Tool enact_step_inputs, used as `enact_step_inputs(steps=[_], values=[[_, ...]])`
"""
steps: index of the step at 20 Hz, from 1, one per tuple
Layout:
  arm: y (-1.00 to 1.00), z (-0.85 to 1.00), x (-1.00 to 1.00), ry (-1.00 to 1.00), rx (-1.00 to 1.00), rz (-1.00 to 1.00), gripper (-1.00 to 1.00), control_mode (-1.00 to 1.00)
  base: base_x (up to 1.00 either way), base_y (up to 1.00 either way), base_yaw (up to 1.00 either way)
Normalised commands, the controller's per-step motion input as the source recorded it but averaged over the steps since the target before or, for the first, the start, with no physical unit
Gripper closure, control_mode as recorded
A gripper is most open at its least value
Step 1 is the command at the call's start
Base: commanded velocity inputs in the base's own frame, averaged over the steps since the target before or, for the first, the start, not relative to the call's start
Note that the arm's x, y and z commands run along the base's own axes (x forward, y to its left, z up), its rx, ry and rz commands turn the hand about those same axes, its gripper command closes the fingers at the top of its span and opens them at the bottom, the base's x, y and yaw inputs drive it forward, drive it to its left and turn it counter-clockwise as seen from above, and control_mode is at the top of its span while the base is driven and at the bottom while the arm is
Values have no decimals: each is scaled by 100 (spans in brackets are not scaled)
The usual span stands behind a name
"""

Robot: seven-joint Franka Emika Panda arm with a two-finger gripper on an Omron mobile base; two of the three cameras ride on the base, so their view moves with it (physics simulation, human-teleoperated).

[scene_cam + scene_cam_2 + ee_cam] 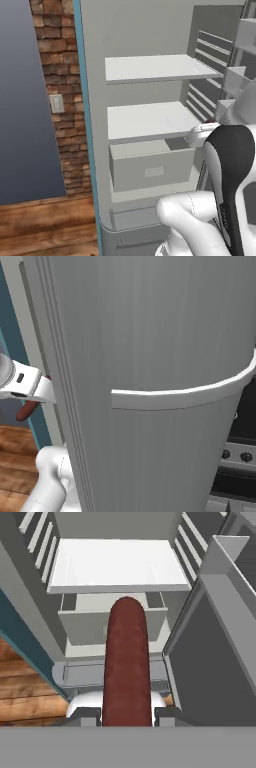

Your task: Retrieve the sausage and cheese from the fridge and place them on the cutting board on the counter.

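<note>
My gripper [127, 714] is shut on the sausage [126, 662], a dark red-brown link that sticks out from between the two fingertips [85, 714]. It points toward the open fridge [150, 120], at the white shelf [117, 564] and the pale drawer [112, 624] under it. In the right base view the sausage [26, 410] hangs below the white hand at the left, just outside the fridge door [150, 356]. The shelves I can see are bare. The cheese, the cutting board and the counter are out of view.
The open grey door with its curved handle [180, 396] stands close on the right. Door bins [235, 80] line its inner side. A brick wall [60, 100] and wooden floor [45, 225] lie left of the fridge. Stove knobs [235, 455] show behind the door.
</note>
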Motion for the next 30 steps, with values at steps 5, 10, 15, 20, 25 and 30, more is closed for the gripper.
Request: enact_step_inputs(steps=[5, 10, 15, 20, 25, 30], values=[[0, 0, 0, 0, 0, 0, 100, 100, -100, 19, -28], [0, 0, 0, 0, 0, 0, 100, 100, -82, 20, -74], [0, 0, 0, 0, 0, 0, 100, 100, -62, 12, -79], [0, 0, 0, 0, 0, 0, 100, 100, -60, 11, -80], [0, 0, 0, 0, 0, 0, 100, 100, -62, 1, -83], [0, 0, 0, 0, 0, 0, 100, 100, -36, -3, -77]])
